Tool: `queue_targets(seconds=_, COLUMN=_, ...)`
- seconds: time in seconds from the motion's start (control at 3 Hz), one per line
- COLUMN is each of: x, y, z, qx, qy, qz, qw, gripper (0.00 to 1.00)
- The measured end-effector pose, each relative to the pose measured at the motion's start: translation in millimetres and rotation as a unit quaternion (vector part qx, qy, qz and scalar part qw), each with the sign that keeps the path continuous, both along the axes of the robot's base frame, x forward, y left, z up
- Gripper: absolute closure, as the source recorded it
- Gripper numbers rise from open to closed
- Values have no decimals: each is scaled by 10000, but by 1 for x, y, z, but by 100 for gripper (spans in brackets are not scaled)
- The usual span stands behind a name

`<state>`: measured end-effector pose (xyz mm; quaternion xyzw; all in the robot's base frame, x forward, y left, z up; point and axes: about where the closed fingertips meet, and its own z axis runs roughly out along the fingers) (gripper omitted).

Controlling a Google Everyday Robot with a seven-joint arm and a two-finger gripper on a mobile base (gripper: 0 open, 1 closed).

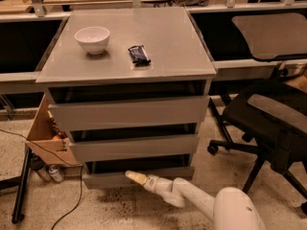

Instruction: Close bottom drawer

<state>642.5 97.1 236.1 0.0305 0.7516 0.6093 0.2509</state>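
Observation:
The bottom drawer (110, 178) is the slim grey panel at the foot of the grey cabinet (129, 114). It stands pulled out slightly, with a dark gap above it. My gripper (135, 177) has a cream tip at the end of a white arm (192, 200). It reaches in from the lower right, and the tip touches or nearly touches the drawer's front panel near its middle. Two taller drawer fronts (129, 113) (134, 146) sit above, each slightly out.
A white bowl (92, 39) and a dark snack packet (139, 54) lie on the cabinet top. A black office chair (268, 123) stands at the right. An open cardboard box (45, 133), cans (48, 171) and a black stand leg (21, 186) are at the left.

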Motion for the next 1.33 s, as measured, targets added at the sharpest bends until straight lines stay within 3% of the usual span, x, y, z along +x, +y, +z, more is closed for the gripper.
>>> queue_targets(seconds=0.33, x=7, y=-7, z=3, qx=81, qy=-327, qz=-260, qw=9991, gripper=0)
queue_targets(seconds=1.33, x=20, y=-13, z=16, qx=131, qy=-814, qz=-635, qw=9946, gripper=0)
